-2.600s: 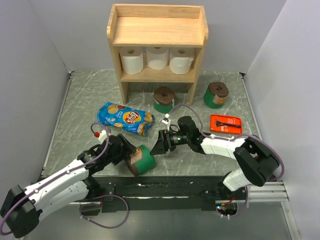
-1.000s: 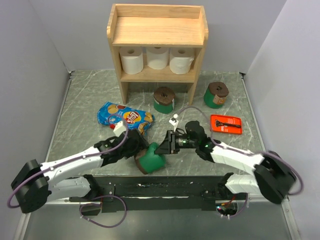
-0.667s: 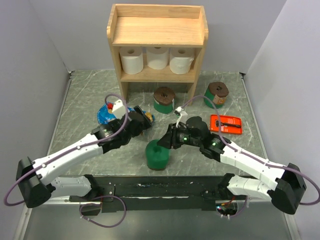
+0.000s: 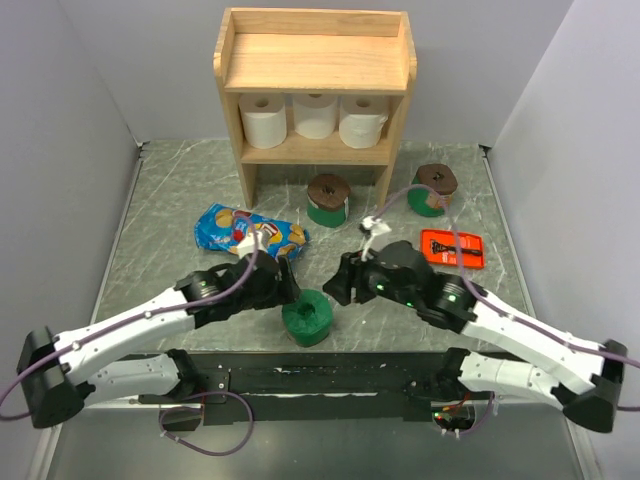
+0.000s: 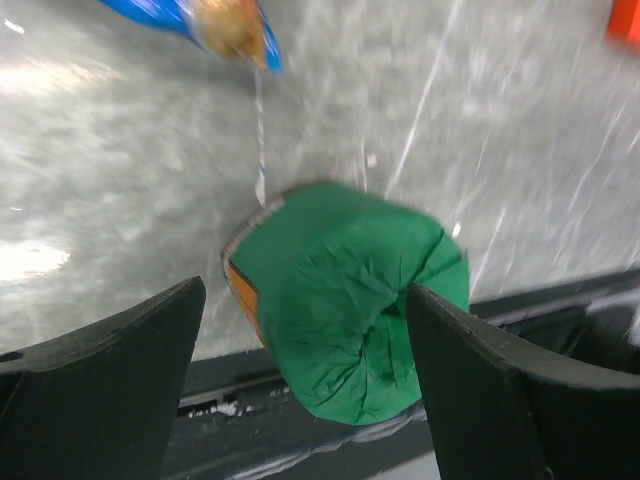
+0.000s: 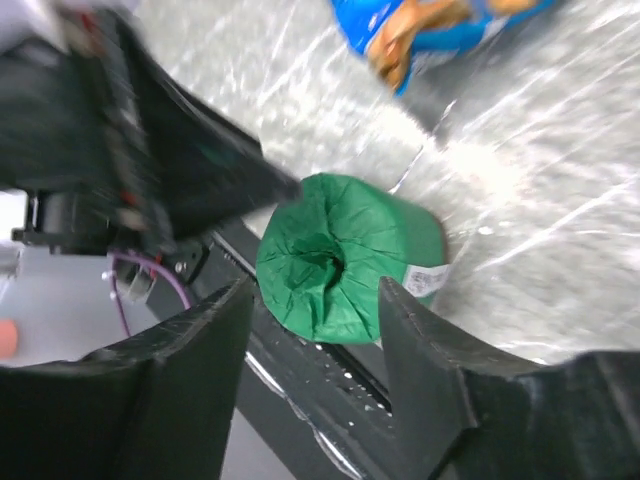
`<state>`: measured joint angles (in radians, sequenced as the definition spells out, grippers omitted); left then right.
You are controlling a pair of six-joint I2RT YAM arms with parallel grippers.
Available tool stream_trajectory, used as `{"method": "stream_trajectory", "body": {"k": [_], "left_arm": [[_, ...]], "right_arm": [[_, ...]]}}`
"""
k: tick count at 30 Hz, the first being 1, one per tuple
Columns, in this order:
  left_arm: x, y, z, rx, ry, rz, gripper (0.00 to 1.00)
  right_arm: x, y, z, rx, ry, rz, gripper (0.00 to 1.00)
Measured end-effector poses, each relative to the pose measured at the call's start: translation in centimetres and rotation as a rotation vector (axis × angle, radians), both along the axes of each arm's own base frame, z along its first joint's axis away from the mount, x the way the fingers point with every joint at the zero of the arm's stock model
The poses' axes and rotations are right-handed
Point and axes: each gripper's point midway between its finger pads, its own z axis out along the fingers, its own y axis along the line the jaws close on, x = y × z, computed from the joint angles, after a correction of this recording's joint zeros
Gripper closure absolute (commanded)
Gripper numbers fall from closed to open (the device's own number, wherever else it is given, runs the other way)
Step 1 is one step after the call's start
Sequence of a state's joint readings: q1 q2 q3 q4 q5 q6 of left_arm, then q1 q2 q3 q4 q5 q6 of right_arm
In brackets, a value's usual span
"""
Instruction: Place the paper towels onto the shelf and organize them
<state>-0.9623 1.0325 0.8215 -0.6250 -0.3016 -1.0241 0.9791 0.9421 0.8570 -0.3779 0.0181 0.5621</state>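
A green-wrapped paper towel roll (image 4: 307, 318) stands on end near the table's front edge, its gathered green end up. It also shows in the left wrist view (image 5: 345, 300) and the right wrist view (image 6: 335, 255). My left gripper (image 4: 288, 288) is open just left of it, jaws wide (image 5: 305, 290). My right gripper (image 4: 338, 283) is open just right of it (image 6: 315, 283). Neither holds it. Two more green rolls with brown tops (image 4: 328, 198) (image 4: 433, 188) stand by the shelf (image 4: 315, 60). Three white rolls (image 4: 316, 113) sit on its lower tier; the top board is bare.
A blue chip bag (image 4: 250, 232) lies left of centre, just behind my left gripper. An orange razor package (image 4: 452, 247) lies flat at the right. The dark front rail runs right below the green roll. Grey walls close in both sides.
The green roll was on its side in my left gripper, then was tipped upright and let go. My left gripper has swung back beside it; my right gripper has drawn slightly off it.
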Motion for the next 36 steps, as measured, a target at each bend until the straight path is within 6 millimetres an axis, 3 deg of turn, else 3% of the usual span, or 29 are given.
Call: {"method": "stream_trajectory", "body": {"k": [5,12,19,29,36], "left_arm": [[-1.4,-1.5,-1.7,0.042,0.045,-0.081,0.14],[-2.5,-2.4,-2.1,0.042,0.062,-0.128,0.21],[-2.9,-2.7,-2.2,0.035,0.068,-0.139,0.25],[-3.3,-2.3,-4.7,0.094,0.116,-0.132,0.3],[-2.9,-3.1,-5.9,0.119,0.126,-0.133,0.48]], "right_arm": [[-0.5,-2.8,1.9,0.032,-0.061,-0.054,0.24],[-1.2,-5.1,-0.1,-0.004,-0.056,-0.089,0.23],[-1.2,-5.5,-0.6,-0.024,-0.054,-0.101,0.22],[-1.3,-5.7,-0.2,-0.009,-0.063,-0.102,0.22],[-1.4,-5.9,-0.1,-0.004,-0.067,-0.104,0.23]]}}
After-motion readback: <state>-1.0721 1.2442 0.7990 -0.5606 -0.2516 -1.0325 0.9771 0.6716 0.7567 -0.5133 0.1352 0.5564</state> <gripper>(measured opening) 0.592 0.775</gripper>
